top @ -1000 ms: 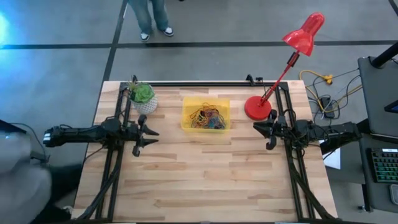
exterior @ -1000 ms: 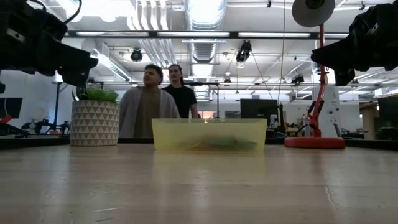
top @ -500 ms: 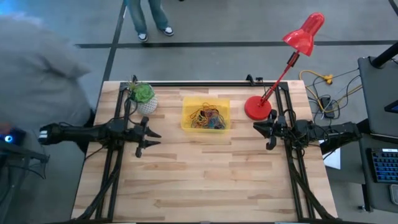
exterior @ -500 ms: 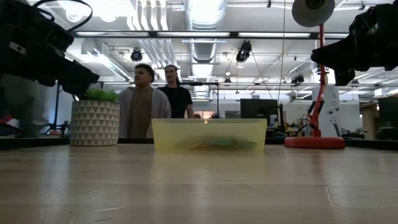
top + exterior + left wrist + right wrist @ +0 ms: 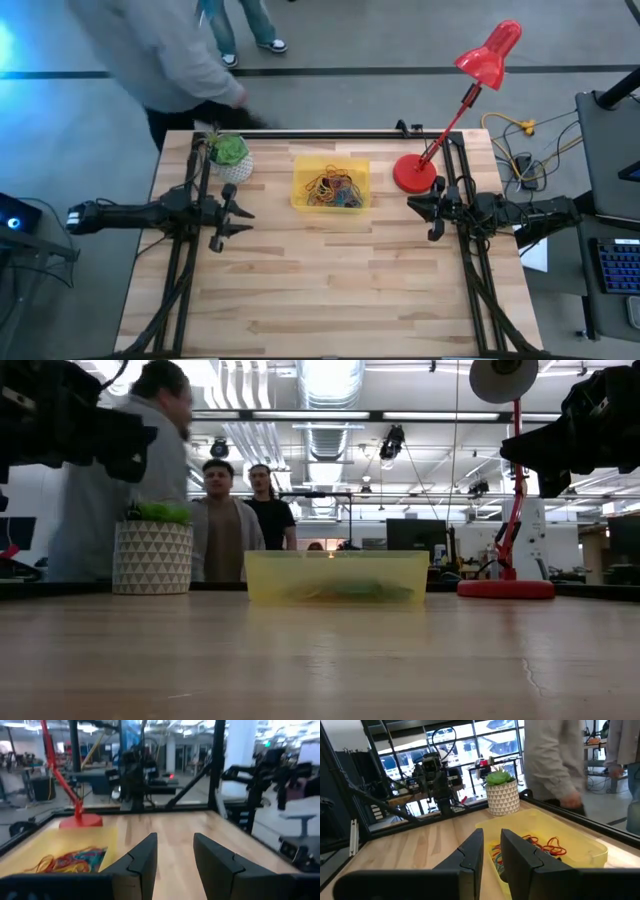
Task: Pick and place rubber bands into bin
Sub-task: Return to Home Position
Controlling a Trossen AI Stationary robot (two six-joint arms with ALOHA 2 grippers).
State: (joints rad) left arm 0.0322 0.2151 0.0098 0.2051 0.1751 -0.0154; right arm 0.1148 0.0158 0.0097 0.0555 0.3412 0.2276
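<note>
The bin [image 5: 300, 166] is a shallow yellow tray standing flat on the far middle of the table. In it lies a tangle of red, yellow, blue and green rubber bands [image 5: 333, 188], also seen in the wrist views [image 5: 70, 861] [image 5: 546, 844]. My left gripper [image 5: 242, 220] hovers level above the table to the left of the bin. It is open, with nothing between its fingers [image 5: 175, 855]. My right gripper [image 5: 412, 207] hovers level to the right of the bin. Its fingers stand a little apart and hold nothing [image 5: 491, 851].
A white plant pot [image 5: 230, 160] stands left of the bin. A red lamp's base [image 5: 414, 174] stands right of it, the head [image 5: 490, 55] reaching past the far edge. A person in grey [image 5: 170, 60] leans at the far left corner. Others stand behind [image 5: 245, 520].
The person in grey has walked from the table's left side round to its far left corner. My left gripper has dipped its nose and come back up to level, staying in place. My right gripper has kept still.
</note>
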